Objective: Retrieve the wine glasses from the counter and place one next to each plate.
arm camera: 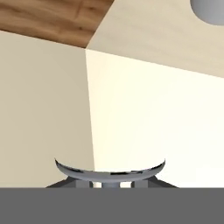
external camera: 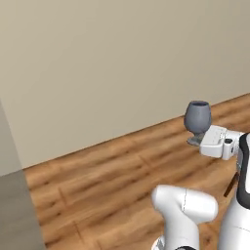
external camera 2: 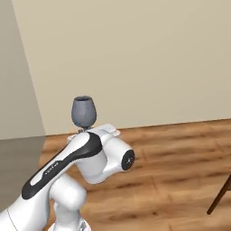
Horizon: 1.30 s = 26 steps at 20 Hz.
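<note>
A grey-blue wine glass (external camera: 197,116) stands upright in the air in front of a beige wall, also seen as the glass (external camera 2: 84,112) above my arm's wrist. My gripper (external camera: 196,139) reaches in level from the right and is shut on the wine glass low down, at its stem and foot. In the hand view a curved grey edge of the glass (arm camera: 109,172) sits between the fingertips. The counter and the plates are out of view.
A plain beige wall (external camera: 112,63) meets a wooden floor (external camera: 112,180) ahead. A see-through grey pane (external camera: 12,210) stands at the left. A dark chair leg (external camera 2: 220,195) leans in at the right edge. A grey round shape (arm camera: 210,9) shows in the hand view's corner.
</note>
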{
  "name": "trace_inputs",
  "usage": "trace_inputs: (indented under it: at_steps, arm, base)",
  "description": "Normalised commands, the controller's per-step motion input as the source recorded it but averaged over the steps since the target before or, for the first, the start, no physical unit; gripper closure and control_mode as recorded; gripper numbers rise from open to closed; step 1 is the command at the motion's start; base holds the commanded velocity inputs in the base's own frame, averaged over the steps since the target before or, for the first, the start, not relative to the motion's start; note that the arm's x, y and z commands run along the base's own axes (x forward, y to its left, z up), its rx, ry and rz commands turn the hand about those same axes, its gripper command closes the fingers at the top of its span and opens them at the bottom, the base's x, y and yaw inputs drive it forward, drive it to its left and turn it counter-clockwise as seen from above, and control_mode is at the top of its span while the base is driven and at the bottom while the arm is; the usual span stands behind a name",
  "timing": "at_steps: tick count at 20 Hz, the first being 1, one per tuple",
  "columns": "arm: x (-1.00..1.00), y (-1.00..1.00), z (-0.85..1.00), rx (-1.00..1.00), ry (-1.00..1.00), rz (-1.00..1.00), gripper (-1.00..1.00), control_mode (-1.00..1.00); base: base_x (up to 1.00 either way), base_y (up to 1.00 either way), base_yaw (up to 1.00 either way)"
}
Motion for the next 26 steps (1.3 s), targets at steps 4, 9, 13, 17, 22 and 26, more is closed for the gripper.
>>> trace_inputs:
  at_steps: [4,9,13,17,22,26]
  arm:
    - [0.00,0.00,0.00,0.00,0.00,0.00,1.00,1.00]
    - [0.00,0.00,0.00,0.00,0.00,0.00,1.00,1.00]
    - [0.00,0.00,0.00,0.00,0.00,0.00,1.00,1.00]
    - [0.00,0.00,0.00,0.00,0.00,0.00,1.00,1.00]
    - [0.00,0.00,0.00,0.00,0.00,0.00,1.00,1.00]
    - [0.00,0.00,0.00,0.00,0.00,0.00,1.00,1.00]
  base:
    - [1.00,0.10,-0.18]
    - [0.93,0.36,-0.60]
    - [0.41,0.42,-0.90]
    - [0.36,0.40,-0.91]
    - [0.73,0.69,-0.77]
    - [1.00,0.96,-0.61]
